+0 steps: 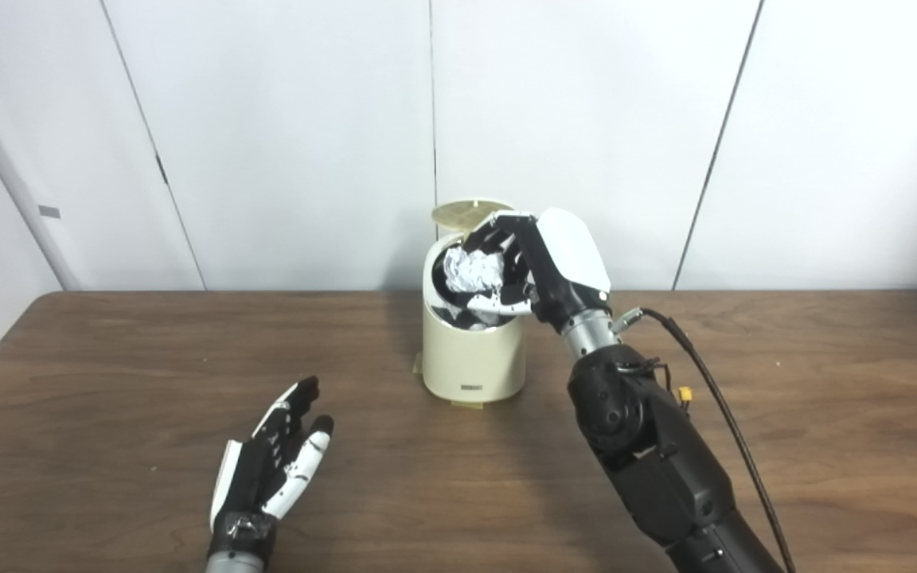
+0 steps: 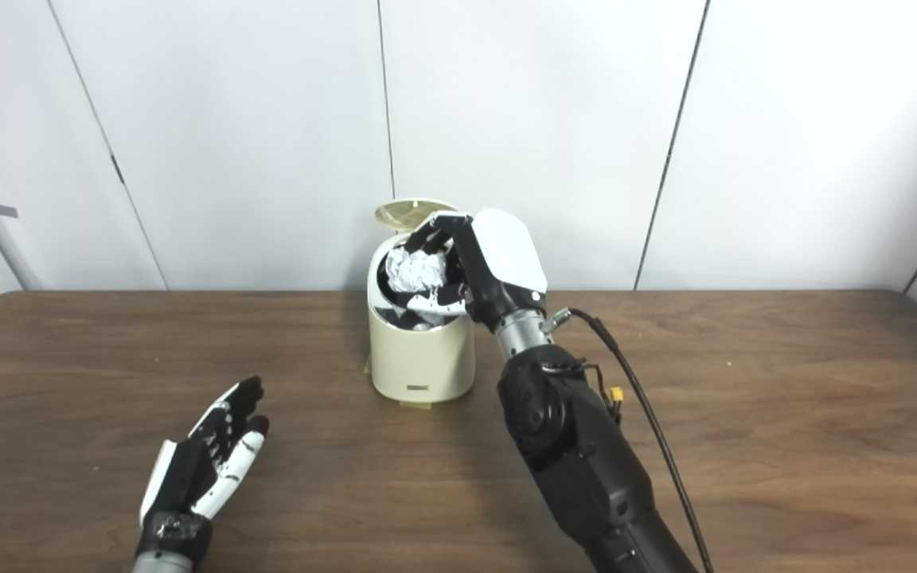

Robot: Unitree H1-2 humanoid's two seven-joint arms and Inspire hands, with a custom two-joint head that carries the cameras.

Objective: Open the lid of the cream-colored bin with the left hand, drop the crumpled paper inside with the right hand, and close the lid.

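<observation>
Right hand [image 1: 542, 267] grips the crumpled paper [image 1: 473, 270], seemingly just inside the open bin [image 1: 474, 358]; left hand [image 1: 271, 469] rests spread.

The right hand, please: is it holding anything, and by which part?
The right hand grips the crumpled paper around its sides, over the open bin. The left hand holds nothing.
</observation>
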